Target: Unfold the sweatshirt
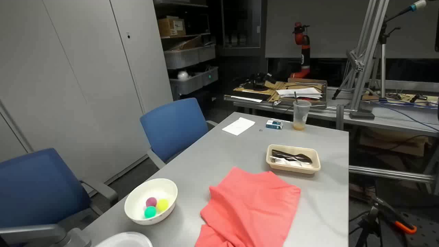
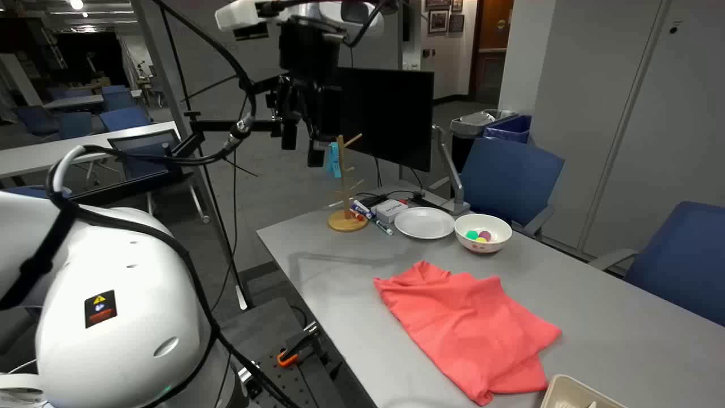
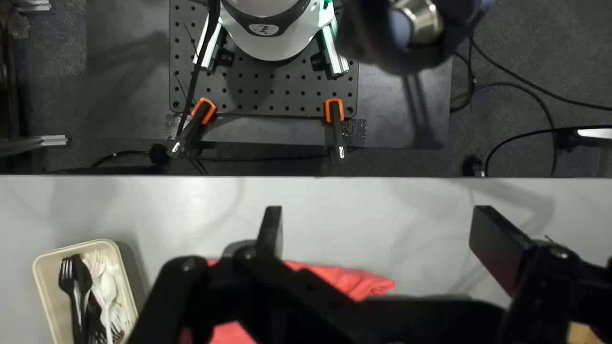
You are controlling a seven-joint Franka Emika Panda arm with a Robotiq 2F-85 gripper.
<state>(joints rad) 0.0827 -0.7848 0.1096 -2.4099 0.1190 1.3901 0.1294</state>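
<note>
White bowl [image 1: 140, 195]: three balls [image 1: 151, 202]. Beige tray [image 3: 51, 271]: black, white cutlery [image 3: 82, 279]. Sweatshirt [image 2: 470, 323] near both. Claw [image 3: 377, 234] spread wide.

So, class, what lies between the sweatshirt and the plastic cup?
The tan tray holding cutlery lies between the sweatshirt and the cup, as an exterior view shows.

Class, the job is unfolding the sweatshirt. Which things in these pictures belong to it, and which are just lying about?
For the job:
sweatshirt
gripper, open

Just lying about:
white bowl
coloured balls
tray
cutlery
white plate
wooden stand
marker pens
plastic cup
</note>
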